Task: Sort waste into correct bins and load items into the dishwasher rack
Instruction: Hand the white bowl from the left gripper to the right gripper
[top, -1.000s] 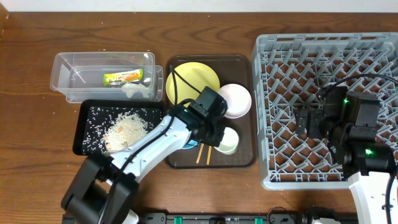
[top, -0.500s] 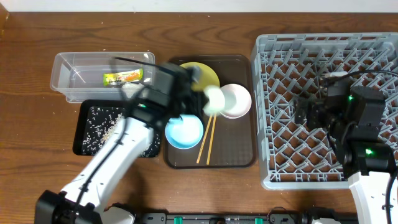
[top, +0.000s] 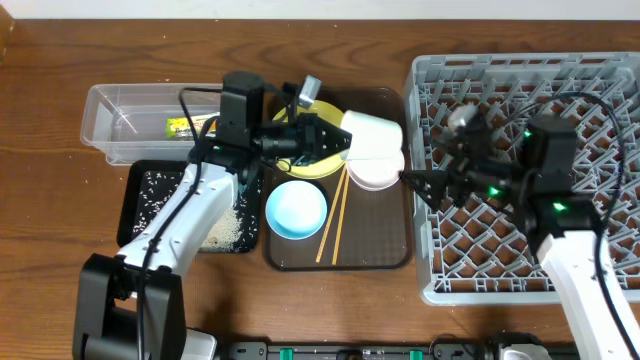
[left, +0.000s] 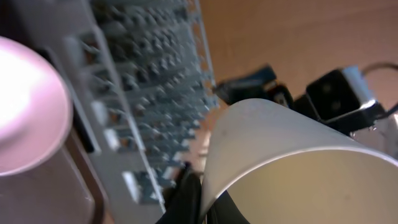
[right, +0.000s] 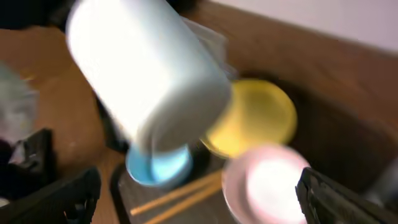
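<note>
- Small pale cup (top: 372, 135), lifted clear of everything and tipped on its side, in mid-air above the white bowl (top: 375, 172), between the two arms.
- Probably light and rigid, judging by the thin wall and plain smooth sides; likely slick, so prone to swivelling or slipping in a narrow pinch.
- Pinched at the rim by the left pincer (top: 340, 140): closed tight on the cup's wall, one finger inside and one outside, as seen from the left wrist.
- Best second hold, as a judgement: across the round body near the base end, away from the rim already taken, squarely on the widest part so as not to squirt off the curve.
- Right pincer (top: 440, 155) spread wide and empty, facing the cup from the rack side, near but not touching.
- Below, on the brown serving tray (top: 385, 262): yellow plate (top: 318, 165) partly hidden under the left arm, light-blue bowl (top: 296, 210), two chopsticks (top: 333, 215) lying loose beside it.
- Dishwasher rack (top: 520, 70) just to the right on the tabletop (top: 60, 290), nothing loaded in the visible part; pegs suited to an upside-down cup, though fragile if dropped from this height.
</note>
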